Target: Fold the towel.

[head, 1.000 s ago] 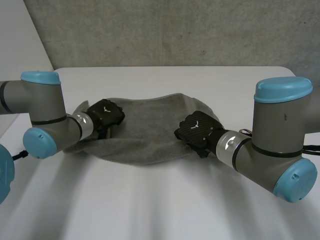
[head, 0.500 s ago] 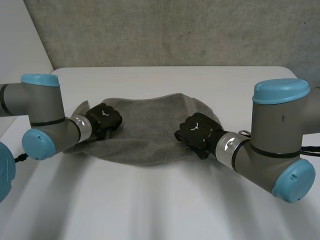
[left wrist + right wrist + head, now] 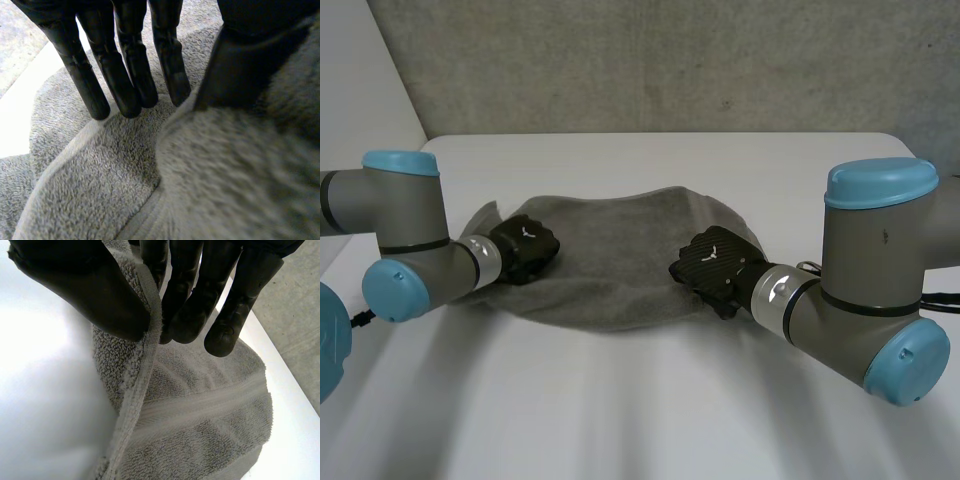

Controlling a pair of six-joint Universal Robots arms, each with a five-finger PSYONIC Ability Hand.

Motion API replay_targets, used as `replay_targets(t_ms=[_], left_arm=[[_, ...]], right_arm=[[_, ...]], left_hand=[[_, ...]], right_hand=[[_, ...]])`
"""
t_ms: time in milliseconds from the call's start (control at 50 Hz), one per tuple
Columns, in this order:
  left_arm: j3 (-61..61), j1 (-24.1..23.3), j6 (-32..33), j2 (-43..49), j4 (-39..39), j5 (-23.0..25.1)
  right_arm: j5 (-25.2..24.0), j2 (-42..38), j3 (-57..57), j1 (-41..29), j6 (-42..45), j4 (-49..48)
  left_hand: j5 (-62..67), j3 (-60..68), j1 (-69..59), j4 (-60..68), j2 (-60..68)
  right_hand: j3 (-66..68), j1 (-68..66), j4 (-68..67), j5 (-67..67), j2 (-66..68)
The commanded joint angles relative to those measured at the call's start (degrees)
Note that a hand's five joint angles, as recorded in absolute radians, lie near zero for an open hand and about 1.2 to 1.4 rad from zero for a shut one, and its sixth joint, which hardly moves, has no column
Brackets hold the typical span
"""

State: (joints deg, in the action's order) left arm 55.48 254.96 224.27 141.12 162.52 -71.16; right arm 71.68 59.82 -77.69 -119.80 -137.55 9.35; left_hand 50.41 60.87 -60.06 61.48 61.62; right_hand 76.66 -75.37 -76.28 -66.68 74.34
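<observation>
A grey towel (image 3: 620, 262) lies in a rumpled, rounded heap on the middle of the white tabletop (image 3: 650, 410), its far edge bowed away from the robot and its near edge curved toward it. The left hand (image 3: 525, 250) is at the towel's left end, by the near edge, with a pointed corner of cloth sticking out just beyond it on the far side. In the left wrist view its fingers (image 3: 125, 75) run straight down with their tips on the pile, and the thumb (image 3: 245, 65) stands opposite them. A raised fold with the hem rises into the gap between them, and this hand is still closing on the cloth. The right hand (image 3: 713, 262) is at the towel's right end, also by the near edge. In the right wrist view its thumb (image 3: 80, 287) and fingers (image 3: 190, 300) close from either side on the hem (image 3: 150, 340), which runs up between them, so this hand is grasping the edge. Below that pinch the cloth hangs and spreads onto the tabletop, with a flat woven band (image 3: 200, 405) crossing it. The two hands are well apart, with the towel's bulging middle between them.
</observation>
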Motion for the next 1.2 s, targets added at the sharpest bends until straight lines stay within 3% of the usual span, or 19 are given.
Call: replay_targets(t_ms=[20, 140, 320, 520, 720, 840, 1000, 1080, 1200], left_arm=[[0.3, 0.0, 2.4, -0.5, -1.9, -2.1], [0.1, 0.4, 2.2, -2.9, -2.1, -4.7], [0.1, 1.9, 1.2, -9.2, -1.9, -4.6], [7.8, 4.9, -9.2, -18.4, -2.1, -3.5], [22.6, 9.1, -3.9, -22.6, 0.2, -0.5], [25.5, 10.8, -4.1, -26.2, 1.0, -0.3], [27.4, 10.5, -4.4, -32.1, 2.0, -0.3], [22.0, 9.5, -5.2, -32.2, 4.4, -1.1], [6.4, 5.6, -12.1, -28.5, 4.4, -3.6]], right_arm=[[0.0, 0.0, 0.1, 0.0, 0.0, 0.1], [0.1, 0.0, 0.2, 0.0, 0.0, 0.1], [0.2, 0.6, 0.3, 0.0, -0.1, 0.1], [-0.4, 2.0, 0.5, 0.1, -0.1, 0.1], [-0.3, 1.7, 0.6, -0.1, -0.1, 0.1], [0.1, 2.1, 0.5, -0.3, 0.1, 0.8], [-0.2, 4.9, 1.2, -0.1, 8.5, 15.1], [0.6, 5.6, 8.6, -0.7, 12.0, 16.1], [2.1, 2.5, 28.4, -0.4, 6.4, 13.1]], left_hand=[[17.0, 16.6, -17.4, 16.0, 15.8], [19.6, 19.1, -19.9, 18.5, 18.4], [19.6, 19.1, -19.9, 18.5, 18.4], [19.6, 19.1, -19.9, 18.5, 18.4], [19.6, 19.1, -19.9, 18.5, 18.4], [19.6, 19.1, -19.9, 18.5, 18.4], [19.6, 19.1, -19.9, 18.5, 18.4], [19.6, 19.1, -19.9, 18.5, 18.4], [19.6, 19.1, -19.9, 18.5, 18.4]], right_hand=[[3.3, -4.6, -3.7, -3.3, 5.7], [3.3, -4.6, -3.7, -3.3, 5.7], [3.3, -4.6, -3.7, -3.3, 5.7], [3.3, -4.6, -3.7, -3.3, 5.7], [3.3, -4.6, -3.7, -3.3, 5.7], [3.3, -4.6, -3.7, -3.3, 5.7], [3.3, -4.6, -3.7, -3.3, 5.7], [3.3, -4.6, -3.7, -3.3, 5.7], [3.3, -4.6, -3.7, -3.3, 5.7]])
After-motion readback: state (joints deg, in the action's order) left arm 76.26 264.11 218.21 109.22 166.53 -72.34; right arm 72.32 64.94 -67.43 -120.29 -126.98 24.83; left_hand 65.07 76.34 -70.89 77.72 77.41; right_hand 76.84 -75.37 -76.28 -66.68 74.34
